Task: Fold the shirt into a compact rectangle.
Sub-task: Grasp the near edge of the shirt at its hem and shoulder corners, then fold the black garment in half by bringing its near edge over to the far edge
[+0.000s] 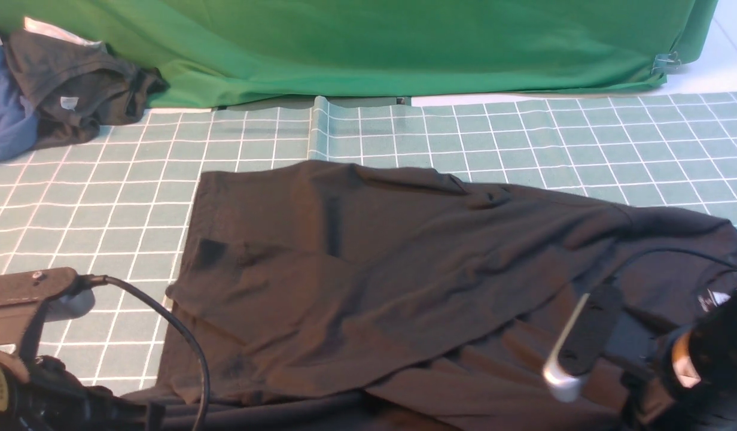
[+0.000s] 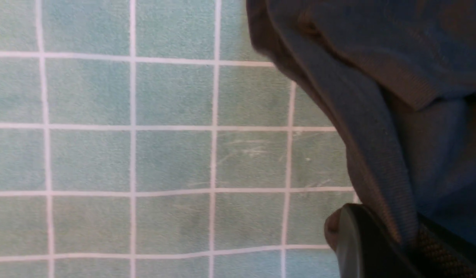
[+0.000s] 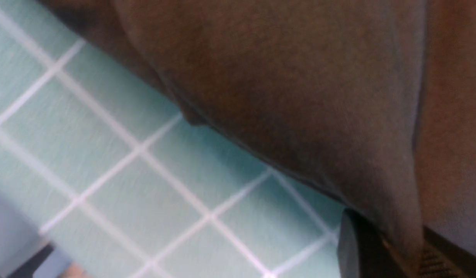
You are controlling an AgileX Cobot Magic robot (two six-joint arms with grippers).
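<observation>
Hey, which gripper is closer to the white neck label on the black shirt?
Right. The right gripper grips the shirt close to the label, near right; the left gripper holds the opposite end, near left.

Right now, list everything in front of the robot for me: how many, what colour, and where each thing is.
shirt: one, black, lying rumpled on the mat from centre to right
mat: one, teal with white grid lines, under the shirt
smaller garment: one, dark grey, bunched at the far left
blue cloth: one, blue, at the far left edge beside the smaller garment
green cloth: one, bright green, along the back
clip: one, metal, on the green cloth's right end
left gripper: one, black, near left, shut on the shirt's edge
right gripper: one, black, near right, shut on the shirt
</observation>
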